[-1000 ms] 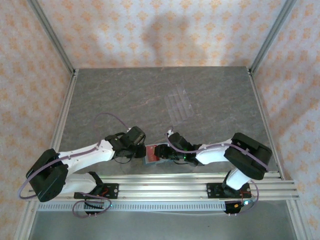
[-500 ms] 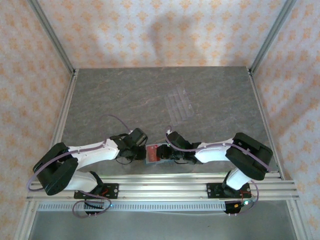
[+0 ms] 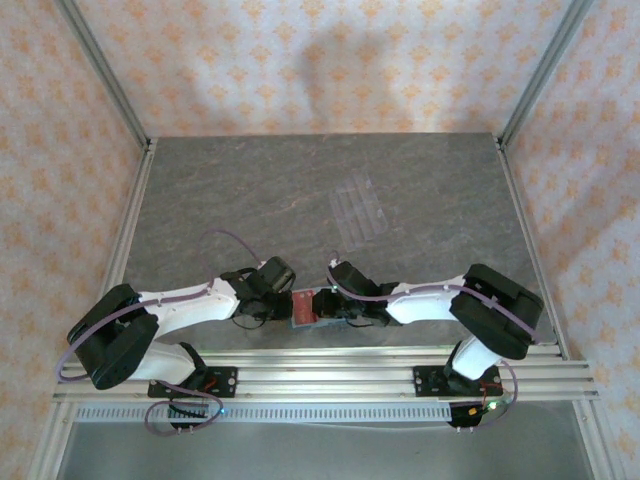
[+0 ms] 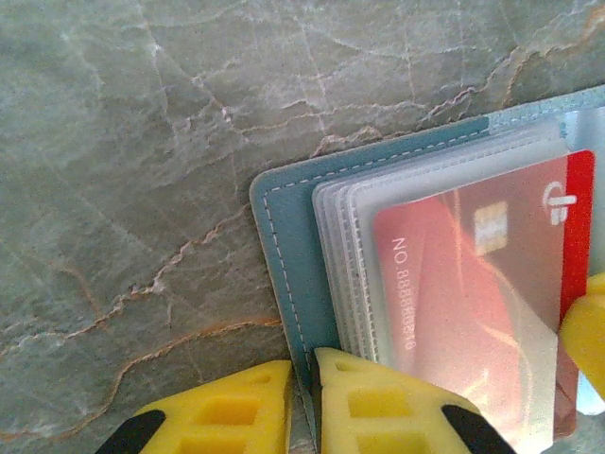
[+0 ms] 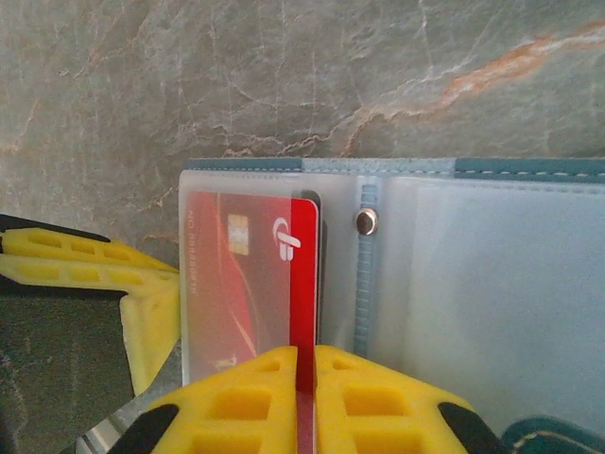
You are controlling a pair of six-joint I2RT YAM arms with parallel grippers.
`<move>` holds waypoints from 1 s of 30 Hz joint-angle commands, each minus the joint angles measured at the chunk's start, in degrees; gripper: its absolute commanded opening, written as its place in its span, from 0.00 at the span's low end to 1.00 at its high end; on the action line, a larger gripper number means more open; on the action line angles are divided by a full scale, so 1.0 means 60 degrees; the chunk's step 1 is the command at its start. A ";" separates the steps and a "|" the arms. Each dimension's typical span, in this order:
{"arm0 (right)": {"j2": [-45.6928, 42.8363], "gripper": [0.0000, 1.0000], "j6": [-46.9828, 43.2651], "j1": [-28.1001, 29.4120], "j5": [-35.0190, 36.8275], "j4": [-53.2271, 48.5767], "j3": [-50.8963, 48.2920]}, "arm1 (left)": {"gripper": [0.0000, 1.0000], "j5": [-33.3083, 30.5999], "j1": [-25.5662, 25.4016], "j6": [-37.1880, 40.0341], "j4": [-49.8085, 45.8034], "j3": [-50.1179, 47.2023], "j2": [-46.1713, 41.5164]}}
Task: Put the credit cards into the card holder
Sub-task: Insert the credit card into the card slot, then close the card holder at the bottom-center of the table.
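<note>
Open teal fold-over card holder (image 4: pixel 284 236) lies at the grey desk's (image 3: pixel 250 200) near edge. Left gripper's (image 4: pixel 304 378) jaws clench its cover edge; right gripper's (image 5: pixel 304 371) jaws are closing on the half-sleeved red credit card (image 5: pixel 246 274). Left elbow (image 3: pixel 105 345) has shifted right since earlier.

Marbled table (image 3: pixel 250 200), card holder (image 4: pixel 284 265), clear rack (image 3: pixel 360 212)

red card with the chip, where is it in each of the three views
top external: red card just below the picture's centre.
left wrist: red card at right, under a clear sleeve.
right wrist: red card lower left of centre, its edge between the right gripper's jaws.
shared landmark: the teal card holder it lies in.
</note>
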 commanded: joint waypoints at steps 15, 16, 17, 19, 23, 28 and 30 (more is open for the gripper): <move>-0.0644 0.41 -0.0211 0.0349 0.1813 -0.2266 0.0894 | 0.14 -0.0079 0.0015 -0.0178 0.0342 -0.0383 0.0201; -0.0787 0.44 -0.0260 0.0350 0.2030 -0.2720 0.1030 | 0.14 -0.0082 0.0019 -0.0182 0.0352 -0.0414 0.0188; -0.0928 0.45 -0.0347 0.0350 0.2277 -0.3206 0.1173 | 0.14 -0.0086 0.0022 -0.0185 0.0392 -0.0433 0.0188; -0.1162 0.48 -0.0470 0.0349 0.2637 -0.3933 0.1356 | 0.14 -0.0098 0.0015 -0.0223 0.0456 -0.0499 0.0202; -0.1419 0.54 -0.0718 0.0352 0.3411 -0.5175 0.1681 | 0.14 -0.0069 0.0008 -0.0284 0.0600 -0.0565 0.0228; -0.1003 0.64 -0.0910 0.0630 0.4587 -0.6339 0.2176 | 0.14 -0.0131 0.0001 -0.0299 0.0591 -0.0580 0.0131; -0.0600 0.67 -0.0934 0.0911 0.5325 -0.6901 0.2525 | 0.14 -0.0173 -0.0013 -0.0312 0.0569 -0.0598 0.0088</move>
